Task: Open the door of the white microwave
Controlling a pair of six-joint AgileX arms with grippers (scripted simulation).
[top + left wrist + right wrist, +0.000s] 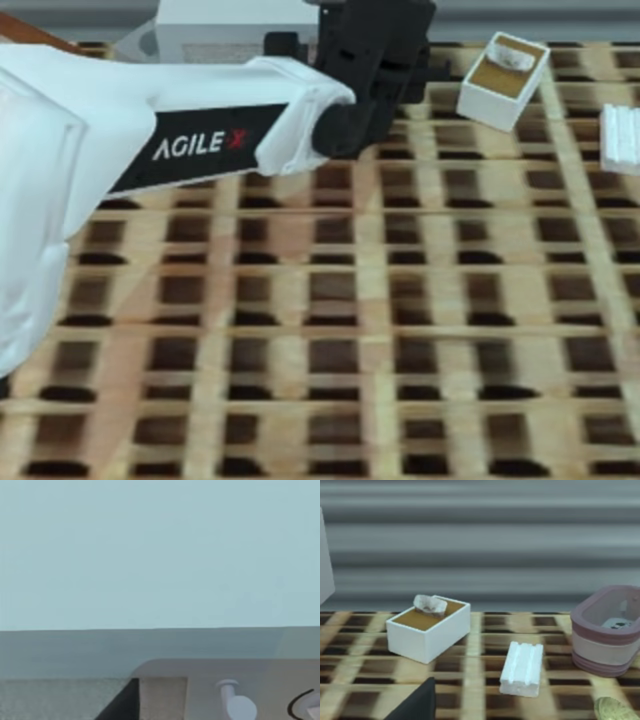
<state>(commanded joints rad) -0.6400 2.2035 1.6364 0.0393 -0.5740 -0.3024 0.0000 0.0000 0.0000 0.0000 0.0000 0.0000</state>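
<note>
The white microwave (pixel 235 20) stands at the table's far edge, left of centre. My left arm reaches across to it, and my left gripper (pixel 375 50) is a black mass against the microwave's front, near its right end. In the left wrist view the door (pixel 50 700) shows its speckled mesh. The dark finger of my left gripper and a beige strip lie between the mesh and the knob panel. A round silver knob (pixel 235 705) sticks out close by. My right arm is out of the top view, and only a black part of my right gripper (pixel 417 705) shows.
A small white box with a brown inside (pixel 503 67) sits right of the microwave. A ribbed white block (pixel 620 140) lies at the right edge. The right wrist view also shows a pink-rimmed tub (pixel 607 630) and a yellowish object (pixel 617 710).
</note>
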